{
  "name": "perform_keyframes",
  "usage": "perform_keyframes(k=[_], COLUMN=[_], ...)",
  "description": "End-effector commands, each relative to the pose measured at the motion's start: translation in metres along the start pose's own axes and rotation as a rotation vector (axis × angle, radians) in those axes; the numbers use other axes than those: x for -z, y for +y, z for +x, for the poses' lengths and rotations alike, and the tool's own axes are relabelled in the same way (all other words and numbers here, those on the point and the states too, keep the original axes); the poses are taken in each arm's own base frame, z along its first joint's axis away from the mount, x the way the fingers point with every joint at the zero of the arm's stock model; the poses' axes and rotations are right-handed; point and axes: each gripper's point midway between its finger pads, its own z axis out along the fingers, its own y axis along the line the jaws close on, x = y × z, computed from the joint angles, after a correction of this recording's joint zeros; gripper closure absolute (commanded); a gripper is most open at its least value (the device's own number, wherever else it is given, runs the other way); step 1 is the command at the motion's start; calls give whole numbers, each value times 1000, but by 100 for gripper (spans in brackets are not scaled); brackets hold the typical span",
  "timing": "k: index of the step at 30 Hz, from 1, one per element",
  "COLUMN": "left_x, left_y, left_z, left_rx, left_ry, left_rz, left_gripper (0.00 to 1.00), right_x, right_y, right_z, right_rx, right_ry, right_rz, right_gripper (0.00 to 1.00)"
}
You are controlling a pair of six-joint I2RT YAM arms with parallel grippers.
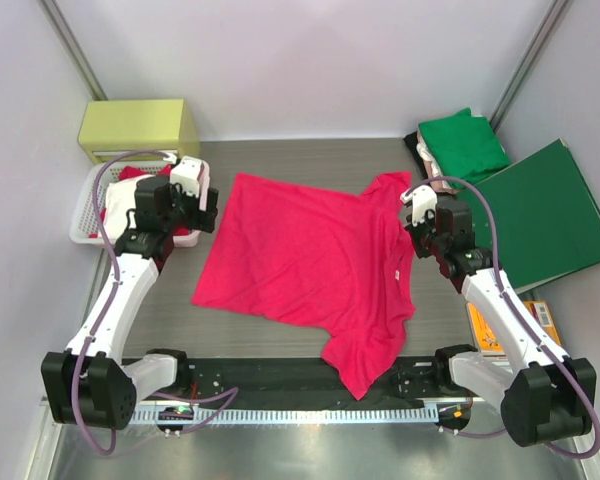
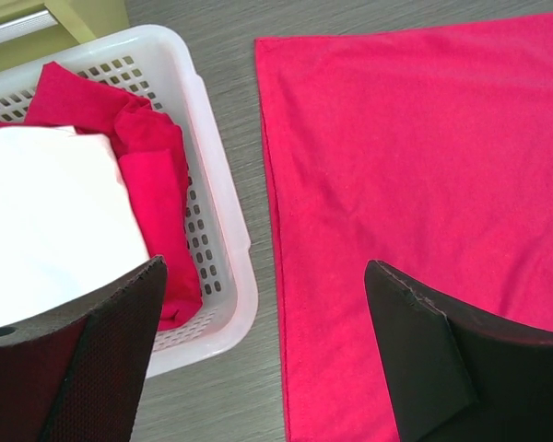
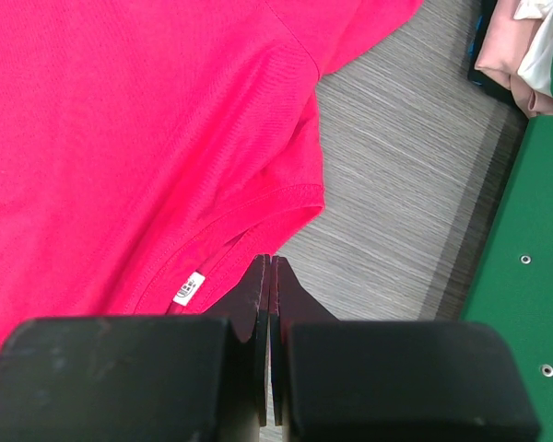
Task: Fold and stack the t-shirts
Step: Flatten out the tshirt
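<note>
I have the bright pinkish-red t-shirt spread flat in the middle of the table, lying askew: hem to the left, collar to the right. Its small neck label shows just inside the collar. One sleeve points toward the far right corner. The other runs down to the near edge and laps onto the black strip between the arm bases.

My right gripper is pressed fully together at the collar edge, and I see no cloth between its fingers. My left gripper stands wide and holds nothing, hovering over the gap between the shirt's hem and the white basket.

That basket sits just beside the hem on the left and crowds that side. It holds crumpled red cloth and a white piece. Behind it, in the far left corner, stands a yellow-green box.

In the far right corner the green t-shirt lies folded on top of the pale beige-pink one, close to the red shirt's far sleeve. The flat dark-green folder lies beside that stack along the right wall, near my right wrist. Some orange packets lie under the right arm.
</note>
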Motion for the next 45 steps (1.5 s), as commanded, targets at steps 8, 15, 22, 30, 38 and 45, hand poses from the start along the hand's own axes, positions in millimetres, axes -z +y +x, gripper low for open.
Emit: perform_keyframes(k=[8,15,22,30,38,45], left_x=[6,6,4,5,12,14], left_y=[8,6,4,4,4,3], left_z=[-17,-19,-18,-20,-21,-28], left_rx=[-1,0,3,4,-9,-9], left_ry=[-107,-109,-104,-108,-134,-141], left_rz=[-47,-35,-21,-20,-25,-15], left_gripper=[0,0,0,0,0,0], right_x=[-4,-4,-5,-5,-9,-4], right_y=[-5,-5,-4,-4,-7,-16], right_z=[-4,-3,-2,-1,0,-2], right_rx=[12,12,13,13,2,4], right_ry=[-19,-16,-13,-10,-4,-31], right_rz=[18,17,14,15,33,77], right_gripper=[99,99,99,99,99,99])
